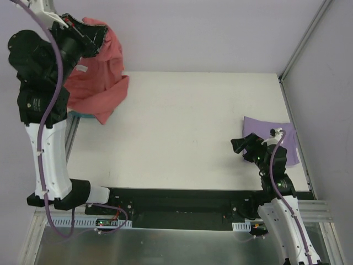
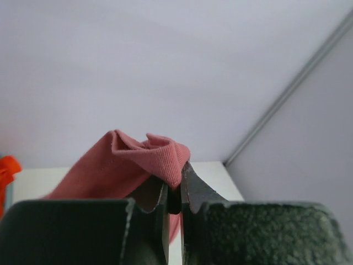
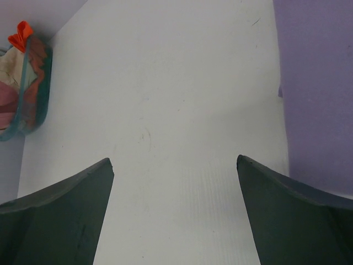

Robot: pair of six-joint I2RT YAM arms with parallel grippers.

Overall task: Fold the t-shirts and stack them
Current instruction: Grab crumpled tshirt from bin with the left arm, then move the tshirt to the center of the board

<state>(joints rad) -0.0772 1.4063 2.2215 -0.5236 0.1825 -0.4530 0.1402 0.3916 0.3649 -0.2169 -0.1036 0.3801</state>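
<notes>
While the raised left gripper dangles the brick-red t-shirt over the table's far left corner, the overhead view shows the lavender t-shirt flat at the right edge, beside the right gripper. Left wrist view: fingers pinch a bunched red fold. Right wrist view: fingers spread wide over bare tabletop (teal basket far left).
</notes>
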